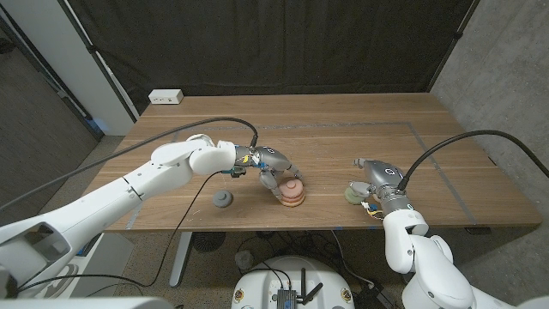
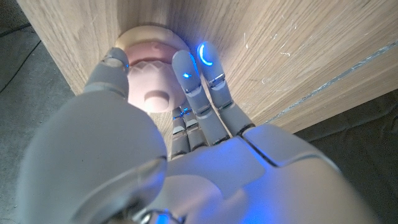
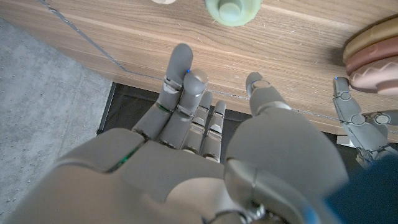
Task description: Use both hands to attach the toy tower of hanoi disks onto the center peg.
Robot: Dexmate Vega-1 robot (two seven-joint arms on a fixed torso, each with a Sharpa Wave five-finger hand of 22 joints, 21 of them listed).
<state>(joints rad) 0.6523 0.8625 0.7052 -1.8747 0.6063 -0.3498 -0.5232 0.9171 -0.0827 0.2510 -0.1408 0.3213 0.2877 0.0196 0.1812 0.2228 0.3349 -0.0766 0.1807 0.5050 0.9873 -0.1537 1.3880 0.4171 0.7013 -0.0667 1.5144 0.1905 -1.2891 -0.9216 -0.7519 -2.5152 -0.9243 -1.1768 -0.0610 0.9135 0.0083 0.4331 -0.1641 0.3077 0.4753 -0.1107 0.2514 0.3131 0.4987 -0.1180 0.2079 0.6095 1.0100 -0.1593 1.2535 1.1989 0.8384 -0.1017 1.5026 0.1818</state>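
A stack of disks (image 1: pixel 292 194) sits near the table's front edge, a tan disk (image 3: pixel 373 38) below and a pink disk (image 2: pixel 152 78) with a round knob on top. My left hand (image 1: pixel 271 166) reaches in from the left, thumb on one side of the pink disk and fingers (image 2: pixel 186 71) on the other, letting go of it. A pale green disk (image 1: pixel 352 194) lies to the right of the stack. My right hand (image 1: pixel 378 181) stands just right of it, fingers (image 3: pixel 181 78) apart and short of the green disk (image 3: pixel 232 9), holding nothing.
A grey knobbed disk (image 1: pixel 224 200) lies left of the stack near the front edge. A small yellow-orange piece (image 1: pixel 375 211) sits by my right wrist. A white power strip (image 1: pixel 165 97) rests at the table's back left corner. Blue tape lines (image 1: pixel 446 176) mark the tabletop.
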